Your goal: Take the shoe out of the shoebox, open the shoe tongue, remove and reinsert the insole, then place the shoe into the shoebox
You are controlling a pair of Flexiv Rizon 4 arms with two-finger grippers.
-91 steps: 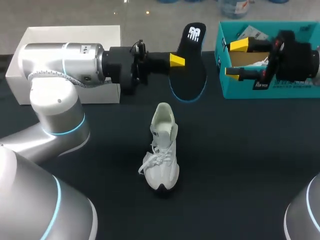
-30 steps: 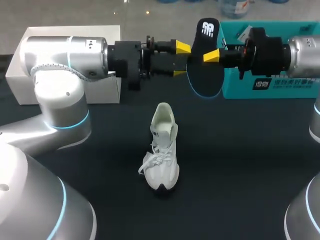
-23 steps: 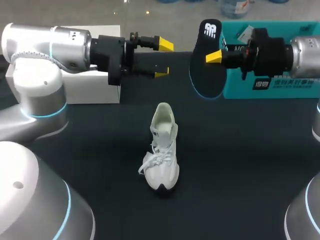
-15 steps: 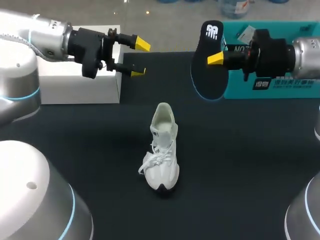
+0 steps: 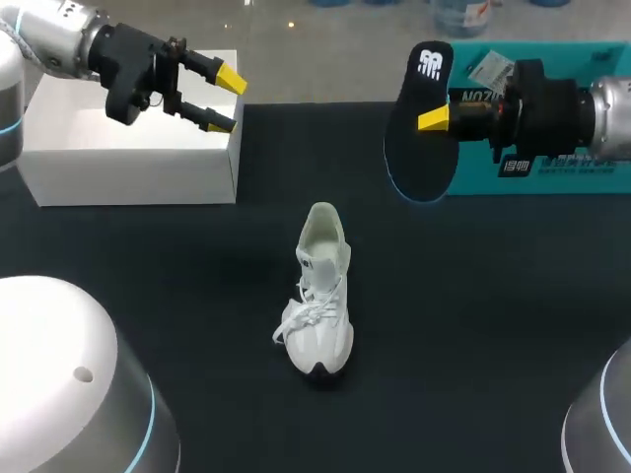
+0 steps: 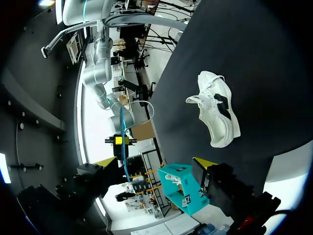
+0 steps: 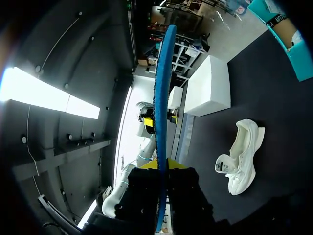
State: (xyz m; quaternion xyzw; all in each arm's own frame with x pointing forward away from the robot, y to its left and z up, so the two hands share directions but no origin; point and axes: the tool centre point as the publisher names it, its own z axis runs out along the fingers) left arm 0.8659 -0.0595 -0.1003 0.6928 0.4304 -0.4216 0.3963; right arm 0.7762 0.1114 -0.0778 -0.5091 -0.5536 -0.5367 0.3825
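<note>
Head view: white shoe (image 5: 317,296) stands on its sole mid-worktop (image 5: 473,325), toe toward the near edge, outside the teal shoebox (image 5: 592,179).
Insole (image 5: 422,148): black, in the air in front of the shoebox, well apart from the shoe.
Right fingers (image 5: 432,119): clamped on the insole; the right wrist view shows it edge-on between them.
Left fingers (image 5: 229,79): apart, holding nothing, above the white box (image 5: 128,158).
</note>
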